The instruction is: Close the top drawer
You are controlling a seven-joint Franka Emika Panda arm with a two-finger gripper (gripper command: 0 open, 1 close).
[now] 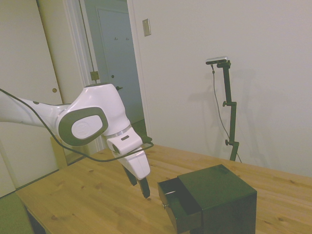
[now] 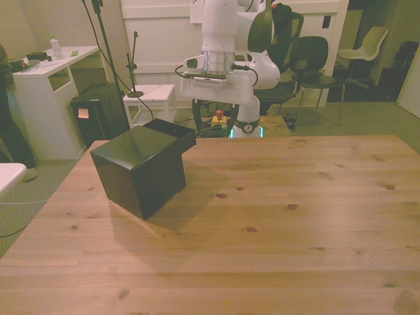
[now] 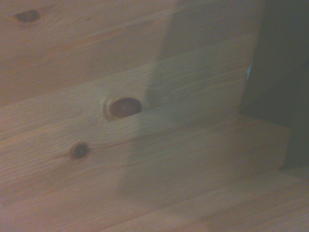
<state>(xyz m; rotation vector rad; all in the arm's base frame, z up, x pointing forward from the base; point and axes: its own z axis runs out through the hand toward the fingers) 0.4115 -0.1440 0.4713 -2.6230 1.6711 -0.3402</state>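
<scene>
The top drawer (image 1: pixel 179 201) stands pulled well out of the dark cube cabinet (image 1: pixel 224 197), which sits on the wooden bench (image 1: pixel 97 195) toward the front view's left; a small knob shows on the drawer's front face, and the side view shows no other drawer clearly. The pincer (image 1: pixel 140 185) hangs just beside that front face, apart from it, fingers pointing down; they are parted. The step in hand appears to be the approach: the drawer is not yet pushed. The next move calls for bringing the fingers against the front face and pressing it straight back along the drawer's travel, since an oblique push could shift the whole cabinet. Nothing lies between pincer and drawer. Beyond the bench stand a white desk (image 2: pixel 49 75), black chairs (image 2: pixel 308 56) and a person at the edge (image 2: pixel 10 118)
</scene>
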